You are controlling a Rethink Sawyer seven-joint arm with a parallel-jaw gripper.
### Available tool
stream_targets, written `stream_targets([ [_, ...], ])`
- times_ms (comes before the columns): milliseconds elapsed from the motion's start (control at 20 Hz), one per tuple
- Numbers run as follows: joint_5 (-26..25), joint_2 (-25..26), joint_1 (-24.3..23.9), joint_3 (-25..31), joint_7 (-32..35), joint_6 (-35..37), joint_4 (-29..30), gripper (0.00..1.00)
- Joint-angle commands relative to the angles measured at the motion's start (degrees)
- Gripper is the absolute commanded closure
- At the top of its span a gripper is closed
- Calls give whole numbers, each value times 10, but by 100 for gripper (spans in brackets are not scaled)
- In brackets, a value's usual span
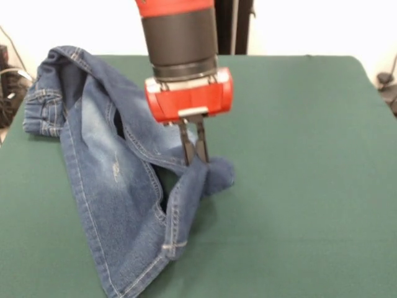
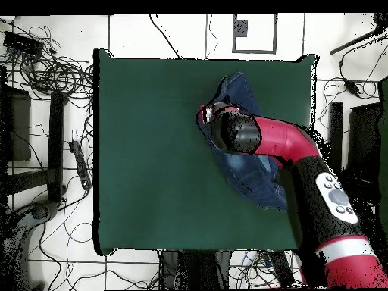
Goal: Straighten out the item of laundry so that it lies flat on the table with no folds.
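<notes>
The blue denim jeans (image 1: pixel 111 167) lie crumpled and folded on the left part of the dark green table (image 1: pixel 298 174) in the front view. The waistband is bunched at the far left, and one leg runs toward the near edge. My gripper (image 1: pixel 195 158) hangs from the red and black arm, its two black fingers (image 1: pixel 186 146) close together and pinching a fold of denim at the jeans' right edge. In the overhead view the jeans (image 2: pixel 246 95) sit at the table's (image 2: pixel 151 151) right side, largely hidden under the arm; the gripper's fingers are hidden there.
Cables and equipment lie on the floor beside the table (image 2: pixel 53 76). The arm's red and black links (image 2: pixel 303 159) cross the table's right edge in the overhead view. A dark stand sits behind the table (image 1: pixel 236 25).
</notes>
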Motion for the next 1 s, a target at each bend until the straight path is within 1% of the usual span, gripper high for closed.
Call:
stream_targets([
  [50,-2,-10,-9,101,28,-37,117,100],
  [250,-14,1,-5,99,23,-44,106,100],
  [350,-21,14,2,89,26,-52,91,100],
  [550,-46,49,44,34,59,-102,43,100],
  [650,-54,62,53,20,69,-129,34,100],
  [700,-52,72,55,19,69,-133,24,100],
  [850,-53,76,44,38,55,-136,28,100],
  [1000,-40,44,13,81,47,-115,71,100],
])
